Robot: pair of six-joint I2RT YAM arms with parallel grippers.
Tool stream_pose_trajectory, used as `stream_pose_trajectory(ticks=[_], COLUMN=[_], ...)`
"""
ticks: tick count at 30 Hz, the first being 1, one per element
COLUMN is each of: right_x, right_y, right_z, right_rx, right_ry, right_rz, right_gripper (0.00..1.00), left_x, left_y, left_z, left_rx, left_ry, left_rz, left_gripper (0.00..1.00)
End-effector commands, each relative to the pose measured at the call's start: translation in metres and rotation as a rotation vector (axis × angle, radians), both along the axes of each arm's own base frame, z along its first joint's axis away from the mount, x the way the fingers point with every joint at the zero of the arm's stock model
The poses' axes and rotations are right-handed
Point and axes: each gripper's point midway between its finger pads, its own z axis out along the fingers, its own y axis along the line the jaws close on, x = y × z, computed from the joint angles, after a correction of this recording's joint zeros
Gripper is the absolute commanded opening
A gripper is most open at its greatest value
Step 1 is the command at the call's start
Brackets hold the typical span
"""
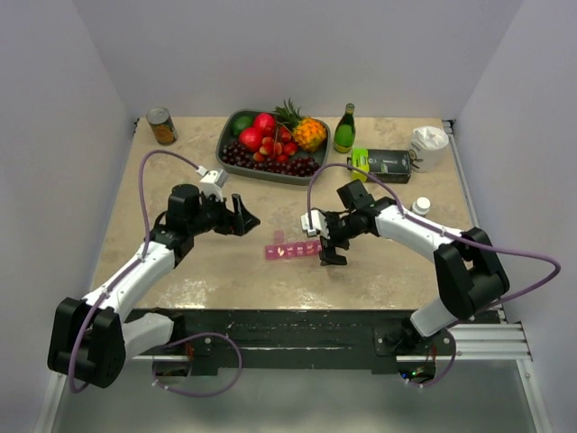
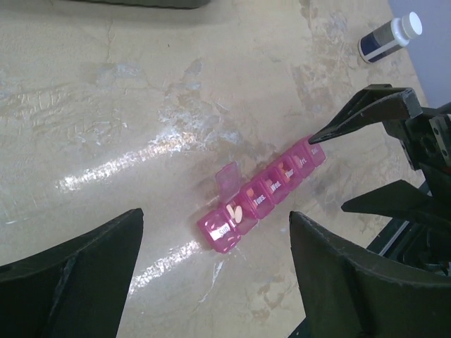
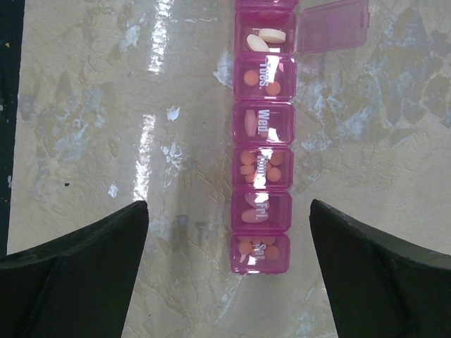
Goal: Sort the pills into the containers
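Observation:
The containers are one translucent pink pill organizer [image 1: 290,249] [image 2: 264,197] [image 3: 262,141] lying flat on the table between both arms. One lid [image 2: 227,176] [image 3: 332,26] stands open, and pale oval pills [image 2: 235,212] [image 3: 266,39] lie in that compartment. The closed compartments show orange and pink pills through their lids. My left gripper [image 1: 245,218] [image 2: 215,215] hovers open up and left of the strip's Sun end, holding nothing. My right gripper [image 1: 329,253] [image 3: 227,211] is open over the Sat end, its fingers either side of the strip and apart from it.
A fruit tray [image 1: 236,122], a can [image 1: 161,125], a green bottle [image 1: 344,128] and a dark box [image 1: 388,164] stand along the back. A small white bottle [image 1: 420,206] [image 2: 391,36] lies just behind the right arm. Walls close both sides.

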Motion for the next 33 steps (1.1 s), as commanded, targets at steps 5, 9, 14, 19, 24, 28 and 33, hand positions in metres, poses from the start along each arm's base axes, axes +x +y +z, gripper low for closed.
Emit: stream_pose_trajectory(ticks=[5,9,14,19,24,28,33], right_x=[0.008,0.008,0.013,0.021,0.019,0.015,0.016], right_y=[0.004,0.002,0.005,0.011,0.018,0.021,0.020], right_z=[-0.003,-0.008,-0.013,-0.025,-0.032,-0.040,-0.048], right_rx=[-0.014,-0.026,-0.027,-0.067,-0.084,-0.115,-0.150], right_ry=[-0.005,0.001,-0.002,-0.001,0.000,-0.010,-0.016], right_rz=[-0.014,-0.017,-0.023,-0.029,-0.012,0.011,0.005], right_gripper=[0.99,0.98,0.96,0.92,0.85,0.76,0.58], left_x=[0.014,0.018,0.025,0.040,0.052,0.054,0.057], left_y=[-0.007,-0.008,-0.012,-0.012,-0.011,-0.014,-0.023], left_z=[0.012,0.005,-0.004,-0.017,-0.029,-0.057,-0.076], left_rx=[-0.079,-0.090,-0.103,-0.084,-0.044,0.000,0.021], left_ry=[-0.092,-0.081,-0.049,-0.007,0.020,0.089,0.135], left_rz=[0.020,0.029,0.034,0.069,0.107,0.106,0.080], left_gripper=[0.86,0.82,0.73,0.64,0.56,0.53,0.44])
